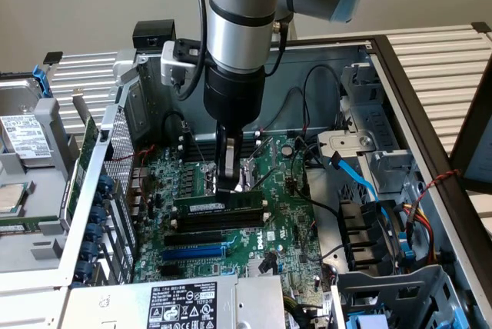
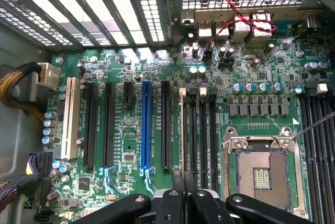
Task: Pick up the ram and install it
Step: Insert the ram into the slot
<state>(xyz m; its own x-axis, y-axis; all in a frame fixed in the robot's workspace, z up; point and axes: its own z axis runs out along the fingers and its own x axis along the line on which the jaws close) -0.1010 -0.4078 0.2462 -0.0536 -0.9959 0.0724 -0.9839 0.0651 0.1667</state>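
over motherboard (image 1: 292,191), end effector (image 1: 228,184) grips ram (image 1: 219,206) (upright).

Inside the open computer case (image 1: 389,68), the gripper (image 1: 228,184) reaches straight down, its fingers drawn close together on the top edge of the ram (image 1: 201,207). The ram stands upright along a black slot on the motherboard (image 1: 286,214), with the blue slot (image 1: 194,253) nearby.
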